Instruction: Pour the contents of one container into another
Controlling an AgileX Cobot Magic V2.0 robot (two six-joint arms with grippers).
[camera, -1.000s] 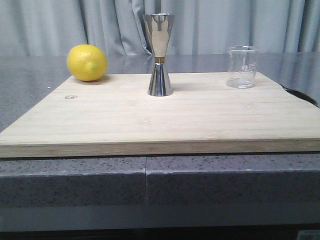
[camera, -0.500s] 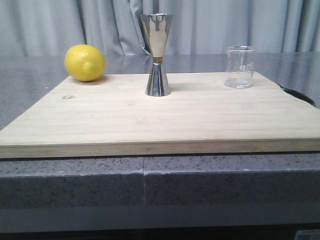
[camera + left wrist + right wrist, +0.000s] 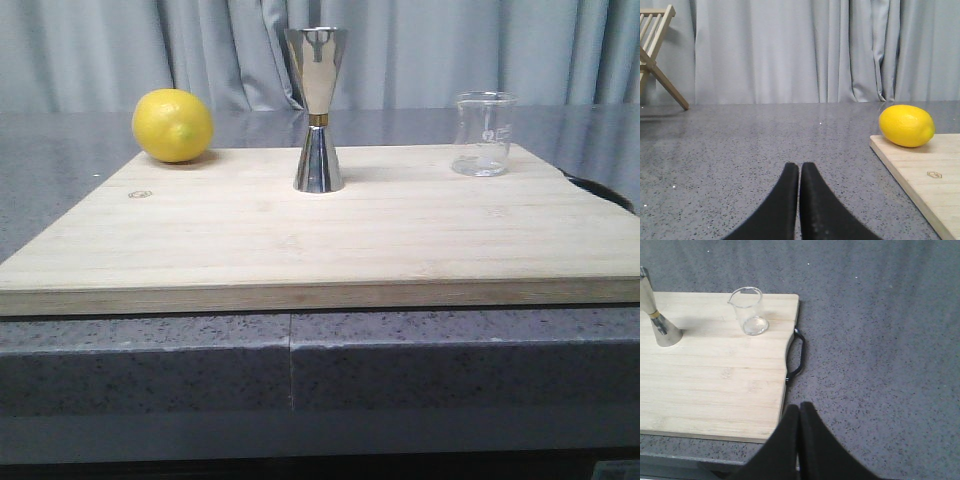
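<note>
A wooden cutting board [image 3: 320, 235] lies on a speckled grey counter [image 3: 60, 160], with grey curtains [image 3: 450, 50] hanging behind. On the far part of the board, near its right corner, stands the clear glass beaker [image 3: 484, 134], upright, its pouring lip seen in the right wrist view turned toward the steel jigger [image 3: 318, 108]. The jigger stands upright near the middle of the board's far edge, well apart from the beaker, a thin gold band at its narrow waist. A yellow lemon [image 3: 172, 125] rests on the board's far left corner. A black handle [image 3: 796, 356] is fixed to the board's right edge. The left gripper [image 3: 799, 170] hangs low over the bare counter to the left of the board, its two black fingers pressed together with nothing between them. The right gripper [image 3: 799, 412] is above the counter by the board's near right corner, fingers likewise closed on nothing. A wooden rack [image 3: 655, 50] stands far off on the counter in the left wrist view
</note>
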